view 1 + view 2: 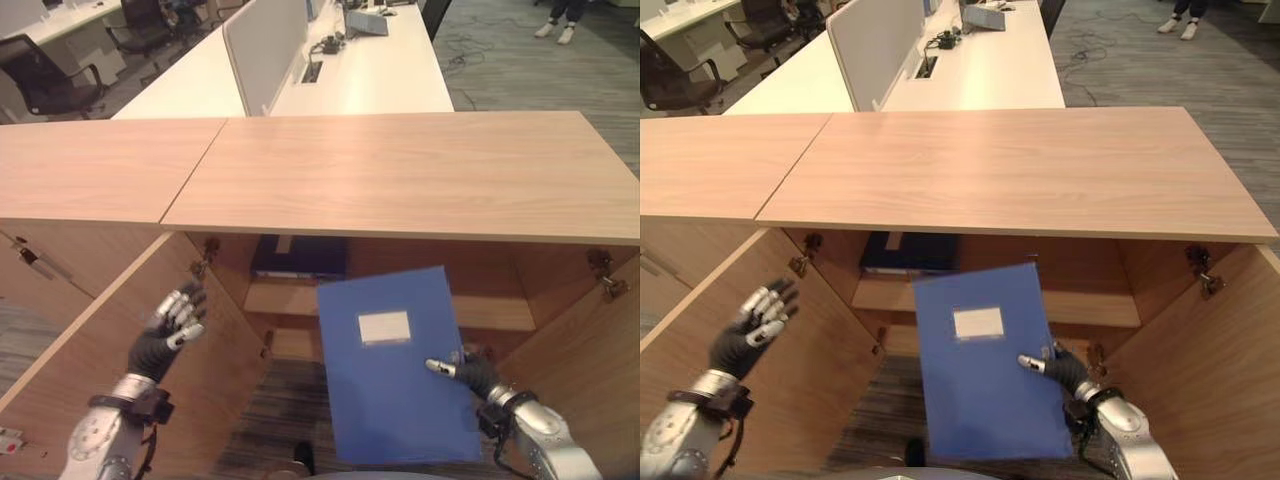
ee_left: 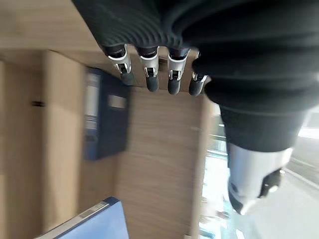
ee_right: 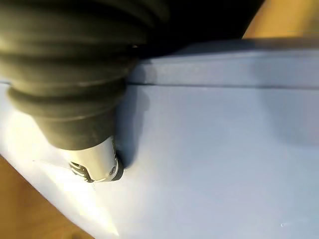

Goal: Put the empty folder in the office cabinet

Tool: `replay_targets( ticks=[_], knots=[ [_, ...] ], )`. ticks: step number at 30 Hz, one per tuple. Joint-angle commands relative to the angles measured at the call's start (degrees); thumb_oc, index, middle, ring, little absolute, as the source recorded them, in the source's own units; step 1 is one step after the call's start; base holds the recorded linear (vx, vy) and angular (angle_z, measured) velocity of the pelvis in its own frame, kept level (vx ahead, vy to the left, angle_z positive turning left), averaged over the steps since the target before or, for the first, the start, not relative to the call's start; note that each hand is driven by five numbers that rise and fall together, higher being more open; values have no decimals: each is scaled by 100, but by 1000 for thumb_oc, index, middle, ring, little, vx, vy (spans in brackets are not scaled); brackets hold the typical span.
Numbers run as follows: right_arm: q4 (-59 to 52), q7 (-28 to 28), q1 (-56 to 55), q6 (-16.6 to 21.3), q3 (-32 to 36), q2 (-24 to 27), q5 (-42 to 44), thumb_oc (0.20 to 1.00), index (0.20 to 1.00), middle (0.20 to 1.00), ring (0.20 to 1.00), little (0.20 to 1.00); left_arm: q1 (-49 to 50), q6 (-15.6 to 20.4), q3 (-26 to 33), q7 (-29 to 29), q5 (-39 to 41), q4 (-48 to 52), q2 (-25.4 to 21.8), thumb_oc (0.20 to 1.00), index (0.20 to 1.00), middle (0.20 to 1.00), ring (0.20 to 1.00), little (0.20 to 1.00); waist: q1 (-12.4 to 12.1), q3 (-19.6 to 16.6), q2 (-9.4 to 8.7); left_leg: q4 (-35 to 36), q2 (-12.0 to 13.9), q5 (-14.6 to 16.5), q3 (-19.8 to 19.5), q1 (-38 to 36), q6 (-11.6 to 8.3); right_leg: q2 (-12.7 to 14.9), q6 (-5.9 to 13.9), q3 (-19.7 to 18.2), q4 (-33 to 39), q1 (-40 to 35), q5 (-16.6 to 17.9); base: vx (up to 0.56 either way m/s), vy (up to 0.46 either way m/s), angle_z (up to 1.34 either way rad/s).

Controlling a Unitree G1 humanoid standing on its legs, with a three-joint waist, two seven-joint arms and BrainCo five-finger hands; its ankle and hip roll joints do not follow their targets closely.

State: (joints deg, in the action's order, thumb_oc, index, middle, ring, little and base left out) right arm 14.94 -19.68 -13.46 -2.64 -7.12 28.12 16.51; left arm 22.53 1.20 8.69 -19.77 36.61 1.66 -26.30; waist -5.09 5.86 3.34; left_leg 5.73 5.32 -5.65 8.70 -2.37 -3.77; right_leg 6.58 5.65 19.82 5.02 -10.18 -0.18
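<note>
Right hand (image 1: 470, 375) pinched blue folder (image 1: 395, 365) before the open cabinet (image 1: 400, 175); wrist view showed thumb pressed on cover. Left hand (image 1: 170, 330) open, fingers straight. Dark binder (image 2: 104, 119) on shelf.

No words, numbers or signs can be read anywhere. The blue folder (image 1: 395, 365) carries a pale rectangular label (image 1: 384, 327) on its cover, but it looks blank. The dark binder (image 1: 298, 256) on the cabinet shelf (image 1: 285, 298) has a pale spine label, too blurred to read.
</note>
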Motion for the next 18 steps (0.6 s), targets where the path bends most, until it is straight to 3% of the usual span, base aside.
replay_targets(
  ticks=[1, 3, 8, 12, 18],
  knots=[
    [-38, 49, 572, 333, -162, -202, -78, 200, 200, 200, 200, 200, -358, 235, 75, -72, -287, -110, -150, 1000, 1000, 1000, 1000, 1000, 37, 65, -279, -73, 114, 521, -284, -358, -244, 353, 301, -400, -5, -138, -94, 0, 0, 0],
    [562, 151, 748, 308, -383, -370, 28, 200, 200, 200, 200, 200, -585, 259, -411, -46, -731, -910, -140, 1000, 1000, 1000, 1000, 1000, 47, 62, -272, -73, 115, 499, -308, -337, -240, 343, 306, -388, -9, -125, -93, 0, 0, 0],
    [1028, 339, 996, 325, -515, -590, 388, 200, 200, 200, 200, 200, -823, 361, -907, 77, -1352, -1532, -204, 1000, 1000, 1000, 1000, 1000, 58, 71, -264, -73, 108, 487, -316, -303, -236, 346, 313, -376, -15, -112, -91, 0, 0, 0],
    [1747, 750, 1370, 418, -402, -952, 1317, 200, 200, 200, 200, 200, -1077, 474, -1408, 336, -2286, -2312, -283, 1000, 1000, 1000, 1000, 1000, 50, 73, -241, -73, 102, 478, -339, -264, -235, 348, 321, -374, -23, -75, -91, 0, 0, 0],
    [2696, 1402, 2226, 727, 145, -1254, 2695, 200, 200, 200, 200, 200, -1357, 554, -1917, 716, -2910, -3223, -230, 1000, 1000, 1000, 1000, 1000, -56, 129, -180, -73, 72, 457, -383, -146, -238, 342, 335, -322, -41, -3, -111, -6, -10, 8]
  ],
)
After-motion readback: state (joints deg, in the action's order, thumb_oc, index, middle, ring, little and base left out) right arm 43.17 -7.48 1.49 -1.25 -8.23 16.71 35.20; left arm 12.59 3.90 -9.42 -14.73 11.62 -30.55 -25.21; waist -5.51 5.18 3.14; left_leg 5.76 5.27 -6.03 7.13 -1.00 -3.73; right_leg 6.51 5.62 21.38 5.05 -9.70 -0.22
